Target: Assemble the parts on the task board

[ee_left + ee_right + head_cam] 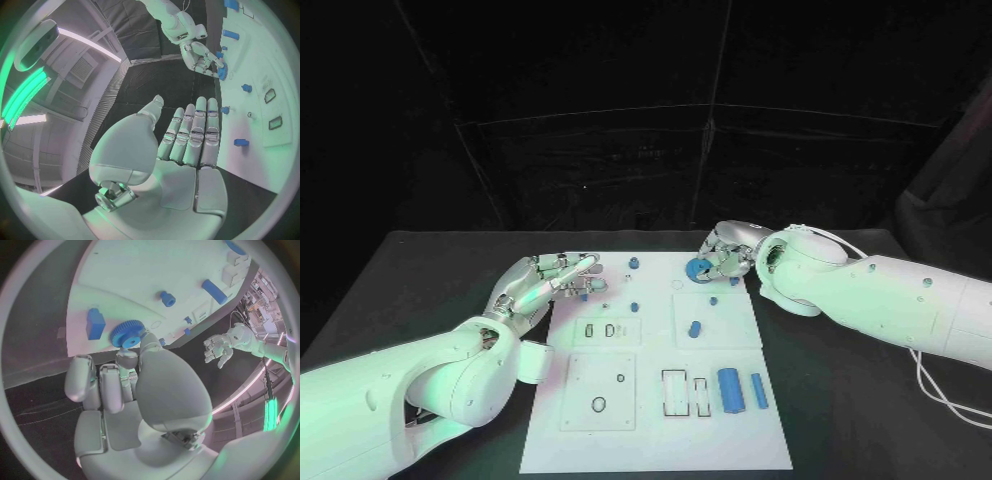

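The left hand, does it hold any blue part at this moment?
No, in the left wrist view the left hand is flat with straight fingers, and nothing lies in it.

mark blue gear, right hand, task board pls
blue gear (128,334): right wrist view, toothed face.
right hand (718,256): head view, back of the hand.
task board (653,435): head view, bare near edge.

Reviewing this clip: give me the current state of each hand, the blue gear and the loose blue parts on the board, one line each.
left hand: open, fingers straight, holding nothing, at the task board's far left edge.
right hand: fingertips on the blue gear.
blue gear: at the board's far end, touched by the right hand; cannot tell whether seated.
blue cylinder: lying flat, untouched.
blue bar: lying flat beside the cylinder, untouched.
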You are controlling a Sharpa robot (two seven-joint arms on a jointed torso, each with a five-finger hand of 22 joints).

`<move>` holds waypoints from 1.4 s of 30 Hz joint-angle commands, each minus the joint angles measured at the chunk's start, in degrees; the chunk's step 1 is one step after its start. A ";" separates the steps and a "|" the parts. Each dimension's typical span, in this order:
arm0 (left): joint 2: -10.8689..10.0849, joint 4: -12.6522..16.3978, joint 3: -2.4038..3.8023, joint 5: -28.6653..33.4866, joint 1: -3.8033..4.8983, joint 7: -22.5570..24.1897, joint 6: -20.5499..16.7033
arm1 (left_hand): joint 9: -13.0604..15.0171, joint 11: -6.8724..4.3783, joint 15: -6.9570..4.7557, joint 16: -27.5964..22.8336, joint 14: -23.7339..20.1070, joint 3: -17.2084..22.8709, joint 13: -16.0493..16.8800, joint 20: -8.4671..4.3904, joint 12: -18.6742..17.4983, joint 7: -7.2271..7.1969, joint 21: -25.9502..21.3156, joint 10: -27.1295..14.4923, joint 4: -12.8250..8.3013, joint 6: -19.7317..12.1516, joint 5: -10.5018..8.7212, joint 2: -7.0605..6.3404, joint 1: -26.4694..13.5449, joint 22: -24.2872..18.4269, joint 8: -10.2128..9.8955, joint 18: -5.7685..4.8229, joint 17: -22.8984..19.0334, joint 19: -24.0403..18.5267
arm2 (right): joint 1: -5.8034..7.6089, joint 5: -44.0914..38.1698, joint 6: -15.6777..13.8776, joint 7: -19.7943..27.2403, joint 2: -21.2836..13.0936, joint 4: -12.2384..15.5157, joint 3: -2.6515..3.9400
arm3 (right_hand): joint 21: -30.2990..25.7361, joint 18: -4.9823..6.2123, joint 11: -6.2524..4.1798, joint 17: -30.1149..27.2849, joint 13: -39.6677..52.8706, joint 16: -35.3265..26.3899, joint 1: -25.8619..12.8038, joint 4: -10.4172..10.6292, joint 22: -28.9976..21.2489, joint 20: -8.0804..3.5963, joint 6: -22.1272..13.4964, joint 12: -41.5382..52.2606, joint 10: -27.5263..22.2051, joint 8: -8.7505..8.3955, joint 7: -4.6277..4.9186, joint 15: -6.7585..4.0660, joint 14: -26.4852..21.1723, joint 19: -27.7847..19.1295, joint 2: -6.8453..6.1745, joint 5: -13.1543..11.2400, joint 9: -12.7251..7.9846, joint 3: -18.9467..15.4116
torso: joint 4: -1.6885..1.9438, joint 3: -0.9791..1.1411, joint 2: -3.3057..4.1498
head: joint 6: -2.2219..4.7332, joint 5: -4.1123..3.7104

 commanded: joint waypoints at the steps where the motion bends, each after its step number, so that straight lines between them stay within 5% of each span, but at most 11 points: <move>1: 0.07 0.03 0.03 -0.06 0.07 0.01 0.91 | -0.03 0.16 0.03 -0.24 -0.18 -0.09 -0.03 0.18 -0.35 0.59 -0.19 -0.02 -0.30 0.17 0.21 0.31 0.22 -0.05 -0.23 0.79 -0.07 0.14 | 0.12 -2.30 1.00 -1.38 0.15 -0.13 0.01 | 0.44 -0.89 -0.03 0.51 1.74 0.38 0.70 -0.36 0.29 0.02 0.52 1.56 0.62 0.45 -0.09 0.09 3.06 0.42 0.46 0.42 0.08 0.18 | -0.02 0.00 0.00 | -0.07 0.02; 11: 0.08 -0.11 0.03 -0.06 0.07 -0.26 1.11 | -0.03 0.15 0.03 -0.28 -0.18 -0.05 -0.03 0.18 -0.38 0.58 -0.21 -0.02 -0.39 0.18 0.21 0.35 0.30 -0.07 -0.26 0.79 -0.07 0.16 | 0.12 -4.68 1.64 -1.89 0.52 -0.13 0.01 | 0.94 -1.10 -0.14 2.32 6.05 1.20 3.25 -2.55 1.39 -0.08 1.55 5.06 1.56 0.78 -0.17 0.00 3.28 1.04 1.59 -2.56 0.00 1.80 | -0.03 0.02 0.00 | -0.22 -0.03; 19: 0.09 -0.19 0.02 -0.06 0.07 -0.42 1.22 | -0.03 0.15 0.03 -0.37 -0.17 0.02 -0.03 0.18 -0.46 0.56 -0.25 -0.02 -0.56 0.19 0.21 0.41 0.45 -0.12 -0.34 0.80 -0.07 0.19 | 0.11 -7.48 1.99 -1.77 0.72 0.42 0.01 | 1.33 -1.25 -0.44 3.55 9.35 1.72 4.83 -4.57 2.28 -0.23 3.89 7.84 2.84 1.65 -0.53 -0.20 3.43 1.50 1.49 -7.33 0.15 3.96 | 0.00 0.02 0.00 | -0.38 -0.09; 24: 0.05 -0.19 0.02 -0.06 0.07 -0.46 1.22 | -0.03 0.15 0.03 -0.37 -0.17 0.02 -0.03 0.18 -0.46 0.56 -0.25 -0.02 -0.56 0.19 0.21 0.41 0.45 -0.12 -0.34 0.80 -0.07 0.19 | 0.10 -9.72 0.24 -1.63 0.72 1.00 0.00 | 1.67 -1.39 -1.13 4.13 11.41 1.95 5.78 -5.48 3.05 -0.58 7.00 9.65 3.88 2.92 -1.34 -0.71 3.51 1.98 2.83 -8.76 0.55 6.05 | -0.07 0.02 0.02 | -0.38 -0.07; 29: -0.01 -0.16 0.02 -0.06 0.07 -0.44 1.24 | -0.03 0.15 0.03 -0.42 -0.16 0.08 -0.04 0.18 -0.51 0.55 -0.27 -0.02 -0.68 0.19 0.21 0.47 0.54 -0.15 -0.38 0.80 -0.06 0.21 | 0.08 -10.58 -3.79 -0.64 0.77 2.26 0.00 | 2.27 -1.67 -1.58 4.76 13.54 2.19 4.17 -4.71 4.40 -1.03 8.33 11.51 4.96 3.13 -1.88 -1.12 3.64 2.89 4.04 -7.21 0.55 7.71 | 0.01 -0.01 0.01 | -0.33 0.00; 37: -0.27 -0.03 0.02 -0.06 0.07 -0.44 1.12 | -0.02 0.14 0.03 -0.50 -0.13 0.16 -0.03 0.18 -0.57 0.53 -0.31 0.00 -0.87 0.22 0.21 0.56 0.71 -0.19 -0.45 0.80 -0.05 0.25 | 0.08 -11.34 -9.74 -0.22 1.42 6.12 0.01 | 2.66 -1.84 -1.63 5.02 14.11 2.30 2.21 -3.96 5.24 -1.20 8.40 11.73 5.14 2.68 -1.93 -1.22 3.69 3.46 3.52 -6.11 0.34 8.58 | 0.13 -0.11 -0.01 | -0.11 0.14; 42: -0.26 -0.07 0.02 -0.06 0.08 -0.43 0.98 | -0.02 0.13 0.02 -0.55 -0.11 0.21 -0.03 0.18 -0.62 0.52 -0.34 0.02 -1.02 0.25 0.22 0.59 0.83 -0.23 -0.49 0.80 -0.05 0.27 | 0.08 -12.62 -10.98 -1.29 3.65 7.04 0.02 | 2.69 -1.85 -1.53 5.14 14.38 2.33 0.13 -2.93 5.29 -1.15 8.33 11.73 5.21 2.32 -1.85 -1.13 3.70 3.46 2.51 -6.27 0.21 8.69 | 0.18 -0.08 0.02 | 0.04 0.38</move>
